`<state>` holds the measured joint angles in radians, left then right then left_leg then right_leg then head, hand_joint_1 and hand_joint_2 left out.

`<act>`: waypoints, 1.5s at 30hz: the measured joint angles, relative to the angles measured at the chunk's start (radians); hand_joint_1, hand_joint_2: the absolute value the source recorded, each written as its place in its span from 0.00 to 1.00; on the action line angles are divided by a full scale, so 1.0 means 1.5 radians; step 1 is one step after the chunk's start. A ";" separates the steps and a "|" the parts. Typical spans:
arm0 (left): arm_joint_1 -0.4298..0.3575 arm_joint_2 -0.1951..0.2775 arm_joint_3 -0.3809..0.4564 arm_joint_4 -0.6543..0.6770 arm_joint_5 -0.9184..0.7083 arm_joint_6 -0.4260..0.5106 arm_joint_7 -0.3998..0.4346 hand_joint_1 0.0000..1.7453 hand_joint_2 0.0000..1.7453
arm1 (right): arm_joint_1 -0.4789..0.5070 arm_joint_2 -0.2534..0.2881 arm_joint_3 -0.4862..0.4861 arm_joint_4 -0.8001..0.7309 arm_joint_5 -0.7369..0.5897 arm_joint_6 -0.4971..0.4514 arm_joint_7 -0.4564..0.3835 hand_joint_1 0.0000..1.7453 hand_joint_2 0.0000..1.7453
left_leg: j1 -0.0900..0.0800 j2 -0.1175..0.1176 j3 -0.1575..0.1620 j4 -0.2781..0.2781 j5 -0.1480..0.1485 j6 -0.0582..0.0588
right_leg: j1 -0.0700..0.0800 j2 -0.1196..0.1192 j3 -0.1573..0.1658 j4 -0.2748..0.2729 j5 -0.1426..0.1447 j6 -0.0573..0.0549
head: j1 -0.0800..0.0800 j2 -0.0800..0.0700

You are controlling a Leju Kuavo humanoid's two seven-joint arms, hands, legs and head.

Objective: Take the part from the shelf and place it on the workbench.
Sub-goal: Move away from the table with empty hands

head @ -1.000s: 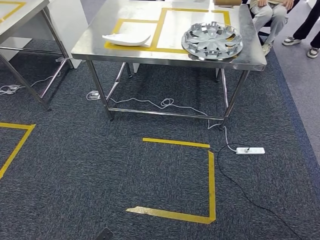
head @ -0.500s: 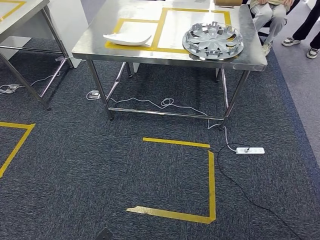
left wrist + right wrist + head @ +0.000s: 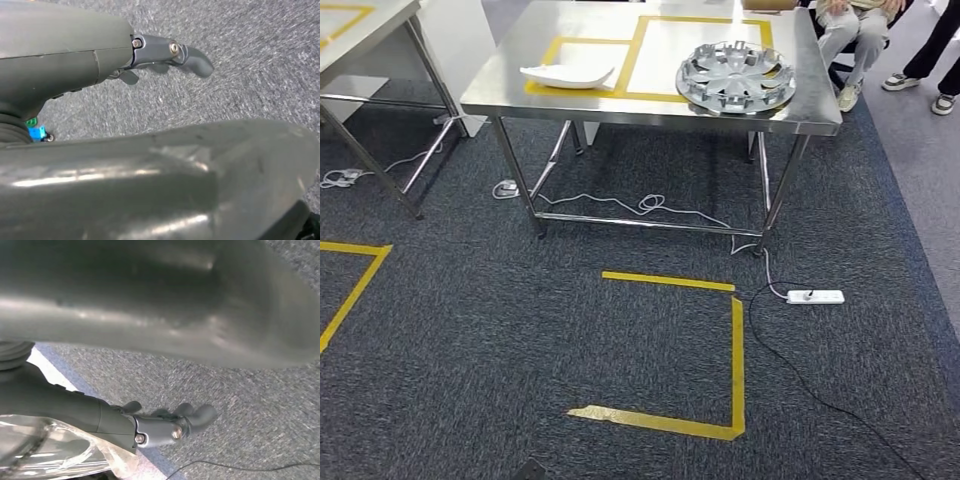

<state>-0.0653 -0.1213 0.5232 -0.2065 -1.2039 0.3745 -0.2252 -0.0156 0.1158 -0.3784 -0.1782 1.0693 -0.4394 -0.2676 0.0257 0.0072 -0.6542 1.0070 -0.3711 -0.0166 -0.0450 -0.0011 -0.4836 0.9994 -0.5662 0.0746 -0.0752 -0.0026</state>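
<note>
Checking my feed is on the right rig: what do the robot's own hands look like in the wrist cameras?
Left hand: a smooth grey cover leading to a darker grey thumb with a rounded tip and two silver screws at its hinges. Small green and blue connectors sit near the wrist. Right hand: the same grey cover, dark rounded fingers and a silver screw, with a ribbed grey boot at the wrist.

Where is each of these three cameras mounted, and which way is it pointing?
Head view: high on the robot, looking forward and down at the steel workbench with a silver hubcap and a white part, above the dark carpet.
Left wrist view: behind the left robot hand, looking down at the carpet; the arm hangs.
Right wrist view: behind the right robot hand, looking down at carpet, with clear plastic wrap beside it.
Shared: all three show the same grey carpet.
</note>
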 joint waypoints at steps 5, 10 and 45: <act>0.005 0.000 0.002 0.000 0.000 -0.001 -0.001 0.00 0.00 | 0.001 0.000 0.000 0.000 -0.001 0.000 0.000 0.00 0.00 | 0.003 0.000 -0.018 0.057 -0.054 -0.011 | 0.003 -0.003 -0.019 0.008 0.017 -0.035 | -0.005 0.000; 0.005 -0.001 0.002 0.000 0.000 0.000 -0.003 0.00 0.00 | 0.002 0.000 0.000 0.000 -0.002 0.000 -0.001 0.00 0.00 | -0.003 0.000 -0.031 0.190 -0.142 0.001 | 0.014 -0.004 -0.034 0.010 0.033 -0.043 | -0.007 0.000; 0.003 -0.003 0.002 0.001 -0.012 0.013 -0.005 0.00 0.00 | 0.001 -0.001 -0.003 0.000 0.001 -0.001 -0.005 0.00 0.00 | -0.008 -0.004 0.079 0.010 -0.080 0.001 | 0.015 -0.001 -0.028 -0.002 0.041 -0.037 | -0.006 0.000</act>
<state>-0.0608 -0.1258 0.5263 -0.2057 -1.2215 0.3944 -0.2327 -0.0140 0.1150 -0.3824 -0.1781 1.0708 -0.4406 -0.2753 0.0131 0.0004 -0.5350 1.0214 -0.4914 -0.0153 -0.0230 -0.0021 -0.5259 0.9967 -0.5044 0.0197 -0.0837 -0.0024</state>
